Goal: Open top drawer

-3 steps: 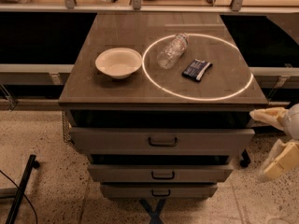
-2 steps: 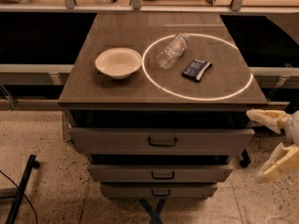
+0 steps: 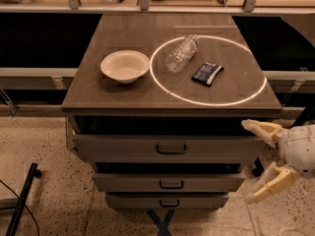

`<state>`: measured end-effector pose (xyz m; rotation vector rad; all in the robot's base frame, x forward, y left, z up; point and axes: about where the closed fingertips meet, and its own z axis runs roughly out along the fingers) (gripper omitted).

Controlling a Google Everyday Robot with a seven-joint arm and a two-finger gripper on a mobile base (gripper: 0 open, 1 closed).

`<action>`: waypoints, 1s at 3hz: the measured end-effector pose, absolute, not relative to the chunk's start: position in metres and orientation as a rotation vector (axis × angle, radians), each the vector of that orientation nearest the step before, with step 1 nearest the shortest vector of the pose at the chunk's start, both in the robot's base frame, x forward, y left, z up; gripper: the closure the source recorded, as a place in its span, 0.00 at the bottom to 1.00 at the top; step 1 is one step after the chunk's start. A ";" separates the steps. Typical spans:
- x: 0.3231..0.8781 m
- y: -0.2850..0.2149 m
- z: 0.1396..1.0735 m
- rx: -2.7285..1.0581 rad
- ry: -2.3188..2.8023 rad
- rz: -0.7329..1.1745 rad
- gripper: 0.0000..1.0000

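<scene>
I have the wide grey-beige top drawer [image 3: 118, 149], with its dark bail handle [image 3: 171, 150] at centre, uppermost of three. My cream two-finger gripper [image 3: 251, 162] hangs just right of that drawer, jaws spread wide apart, likely so they can straddle the handle.

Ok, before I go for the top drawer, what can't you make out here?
Camera view only:
1. Inside of the top drawer: dark, shadowed by the tabletop.
2. The open gripper, at the drawer's right end: its rear cut off by the right edge.
3. Label on the dark packet: too small.
</scene>
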<state>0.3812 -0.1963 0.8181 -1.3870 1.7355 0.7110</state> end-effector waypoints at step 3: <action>0.391 -0.148 0.783 -1.380 1.756 0.647 0.00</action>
